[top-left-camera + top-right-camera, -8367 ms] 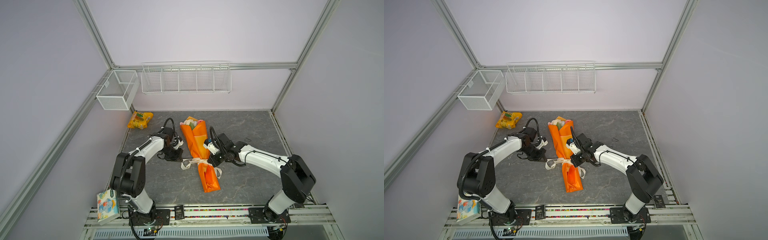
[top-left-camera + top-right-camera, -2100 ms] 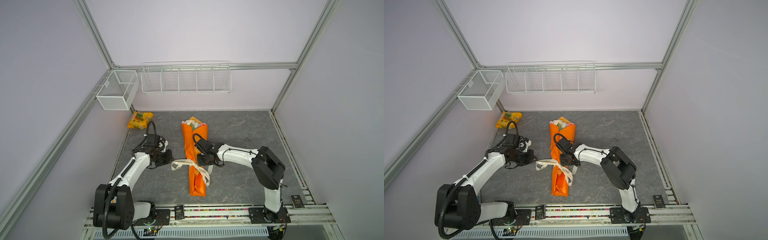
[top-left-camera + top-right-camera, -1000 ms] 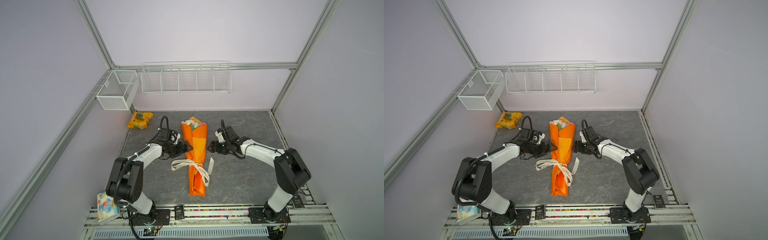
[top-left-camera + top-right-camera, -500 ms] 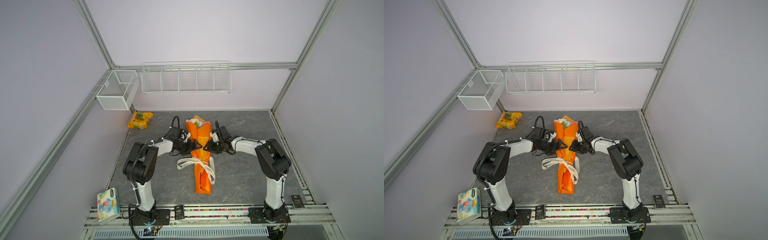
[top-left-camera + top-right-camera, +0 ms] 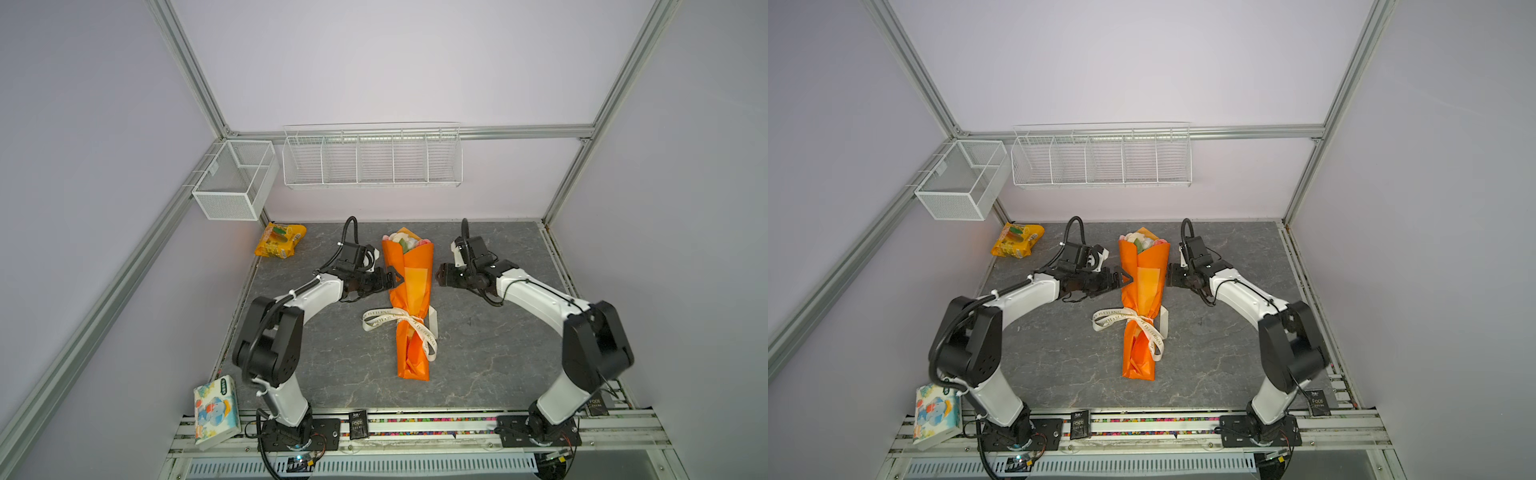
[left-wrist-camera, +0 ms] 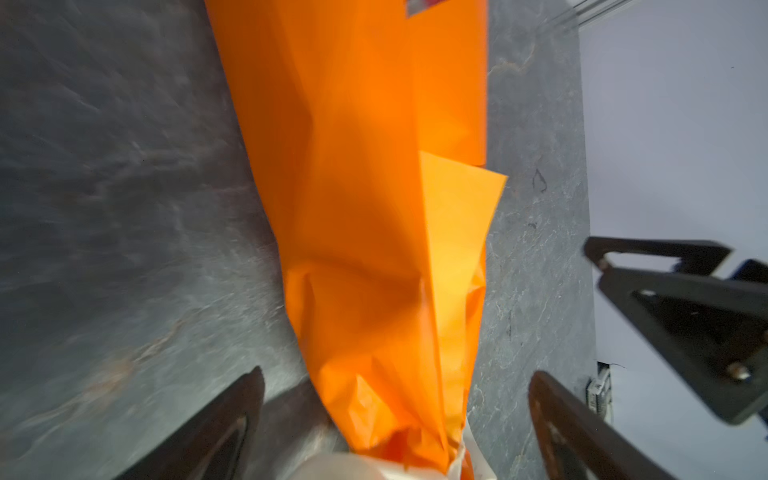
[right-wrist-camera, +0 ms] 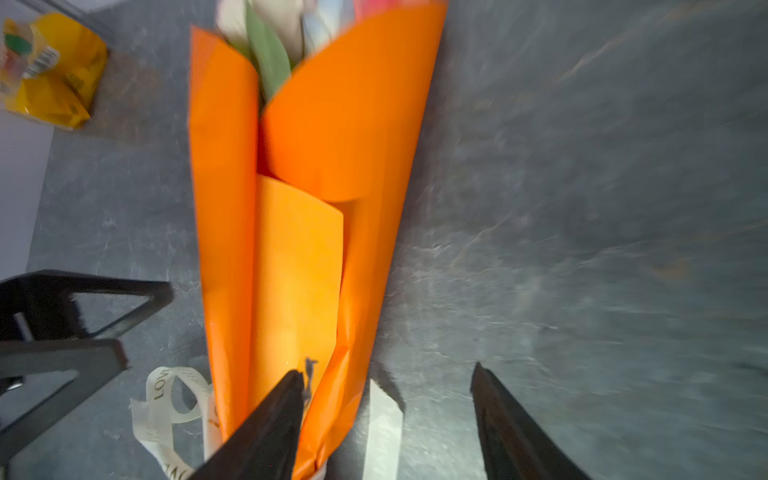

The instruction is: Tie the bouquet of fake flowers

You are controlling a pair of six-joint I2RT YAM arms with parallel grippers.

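Tissue pack [image 5: 216, 411]: 7 o'clock, on the front rail by the left arm's base.
Bouquet of fake flowers [image 5: 409, 291]: flat at the centre of the grey table [image 5: 478, 353]; stem end toward 6 o'clock, blooms toward 12; shifted slightly right and toward the back from half a second ago.
Ribbon [image 5: 390, 320]: cream, knotted round the narrow lower wrap; tails trail toward 9 and 5 o'clock.
Left gripper [image 5: 395, 277]: at the bouquet's 9 o'clock, tip at the wrap's edge; jaws spread wide, gripping nothing; drawn back slightly from half a second ago.
Right gripper [image 5: 439, 277]: at 3 o'clock, jaws parted and empty; now clear of the wrap it pressed against then.
Snack packet [image 5: 279, 245]: 11 o'clock corner.
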